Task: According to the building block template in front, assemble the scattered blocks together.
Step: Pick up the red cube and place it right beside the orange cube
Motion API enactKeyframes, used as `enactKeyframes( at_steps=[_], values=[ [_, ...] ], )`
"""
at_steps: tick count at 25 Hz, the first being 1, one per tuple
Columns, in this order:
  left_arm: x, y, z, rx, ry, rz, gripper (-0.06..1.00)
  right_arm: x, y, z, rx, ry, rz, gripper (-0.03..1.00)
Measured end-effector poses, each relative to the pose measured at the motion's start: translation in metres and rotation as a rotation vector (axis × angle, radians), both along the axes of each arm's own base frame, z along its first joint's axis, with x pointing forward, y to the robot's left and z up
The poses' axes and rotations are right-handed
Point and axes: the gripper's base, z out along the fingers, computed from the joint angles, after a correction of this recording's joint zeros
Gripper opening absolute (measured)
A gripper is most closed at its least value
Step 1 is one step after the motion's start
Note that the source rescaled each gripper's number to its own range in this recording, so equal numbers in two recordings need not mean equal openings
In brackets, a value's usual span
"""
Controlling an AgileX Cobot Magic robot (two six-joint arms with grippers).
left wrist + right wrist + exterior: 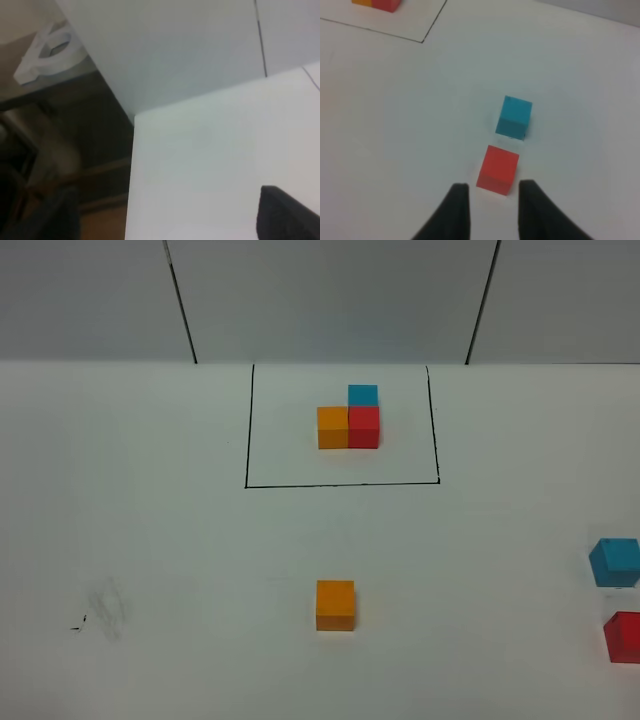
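Note:
The building block template [348,420] is an L of orange, red and blue cubes inside a black drawn rectangle [342,483] at the table's back middle. The scattered orange cube [335,604] sits alone at the front middle. The scattered blue cube [614,562] and red cube [623,636] sit at the right edge of the exterior high view. In the right wrist view my right gripper [493,186] is open, with the red cube [498,169] just ahead of its fingertips and the blue cube [515,117] beyond. Both dark fingers [285,215] of my left gripper show.
The white table's left edge [132,170] shows in the left wrist view, with dark floor and a white fixture [47,52] beyond it. A white wall panel [330,300] stands behind the table. A faint smudge [105,610] marks the front left. Neither arm shows in the exterior high view.

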Motion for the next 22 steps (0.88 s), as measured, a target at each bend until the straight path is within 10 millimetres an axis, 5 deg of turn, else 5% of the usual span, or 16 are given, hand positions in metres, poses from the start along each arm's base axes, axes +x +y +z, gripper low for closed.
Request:
enactKeyframes(
  at_steps=[7,15,22],
  values=[
    [-0.012,-0.022,-0.055,-0.251,0.006,0.118,0.57,0.0,0.0,0.0,0.0,0.0,0.0,0.0],
    [0.014,-0.03,-0.111,-0.426,0.135,0.187,0.57,0.0,0.0,0.0,0.0,0.0,0.0,0.0],
    [0.034,-0.031,-0.138,-0.453,0.193,0.198,0.57,0.0,0.0,0.0,0.0,0.0,0.0,0.0]
  ],
)
